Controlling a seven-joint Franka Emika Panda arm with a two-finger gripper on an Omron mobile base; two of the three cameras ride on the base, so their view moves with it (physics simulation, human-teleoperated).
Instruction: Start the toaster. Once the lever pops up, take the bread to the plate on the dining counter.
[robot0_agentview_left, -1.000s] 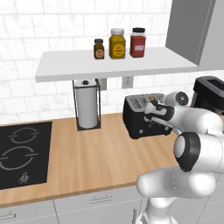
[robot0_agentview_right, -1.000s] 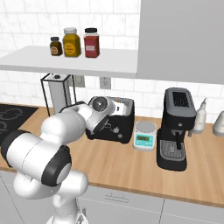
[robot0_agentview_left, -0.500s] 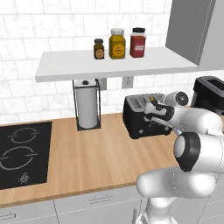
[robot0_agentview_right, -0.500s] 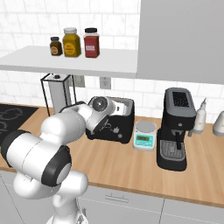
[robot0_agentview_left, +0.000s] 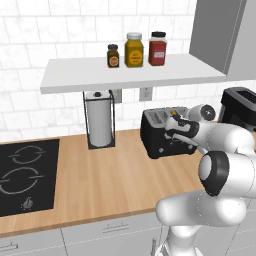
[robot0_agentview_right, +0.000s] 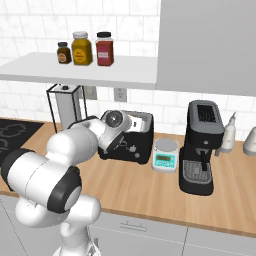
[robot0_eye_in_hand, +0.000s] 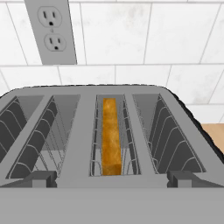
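Bread (robot0_eye_in_hand: 111, 135) stands on edge in the toaster's (robot0_eye_in_hand: 87, 131) third slot from the left, below my gripper (robot0_eye_in_hand: 112, 177), whose fingers look spread, holding nothing.

The toaster (robot0_agentview_left: 161, 134) was partly covered by the arm at its 3 o'clock side in the left base view, and its lever could not be made out. The bread (robot0_eye_in_hand: 110, 136) was seen edge-on in its slot, its lower part hidden. The gripper's (robot0_eye_in_hand: 112, 178) finger spacing could not be judged from the tips. The jar labels (robot0_agentview_left: 134, 56) were too small to be read.
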